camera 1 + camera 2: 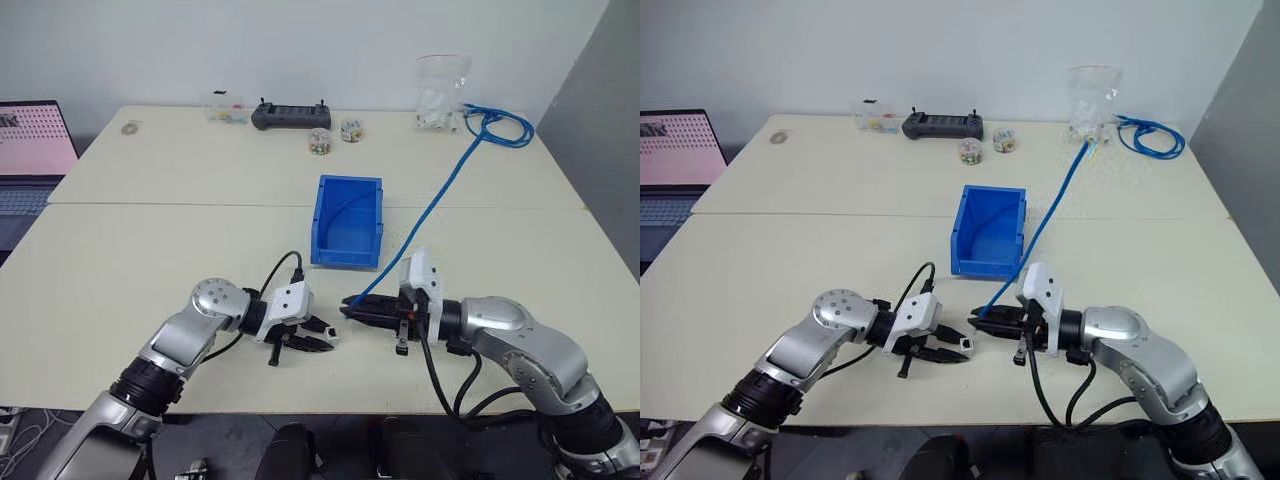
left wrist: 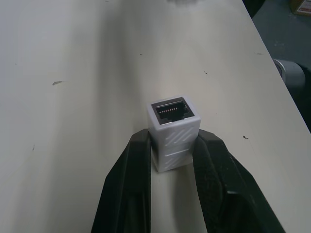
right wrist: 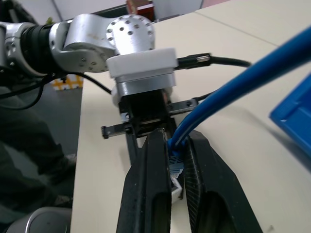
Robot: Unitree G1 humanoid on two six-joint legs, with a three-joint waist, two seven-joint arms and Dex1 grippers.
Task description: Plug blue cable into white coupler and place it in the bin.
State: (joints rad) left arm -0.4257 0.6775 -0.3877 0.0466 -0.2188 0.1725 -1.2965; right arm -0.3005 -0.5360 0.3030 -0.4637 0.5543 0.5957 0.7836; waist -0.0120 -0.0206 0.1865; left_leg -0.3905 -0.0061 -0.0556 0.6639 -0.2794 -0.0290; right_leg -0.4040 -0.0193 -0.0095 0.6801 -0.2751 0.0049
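In the left wrist view, the white coupler (image 2: 173,131) sits clamped between my left gripper's two fingers (image 2: 131,165), its open port facing away from the wrist. My left gripper (image 1: 325,337) hangs low over the table's near part, pointing right. Facing it, a short gap away, is my right gripper (image 1: 348,308), shut on the plug end of the blue cable (image 3: 228,87). The cable (image 1: 430,215) sticks up, its other end free in the air. The blue bin (image 1: 347,220) stands just behind both grippers, holding nothing that I can see.
A clear bag of white pieces (image 1: 441,95) and a coil of blue cables (image 1: 502,127) lie at the back right. A black controller (image 1: 290,115) and small jars (image 1: 320,142) stand at the back. A laptop (image 1: 30,150) is at the far left.
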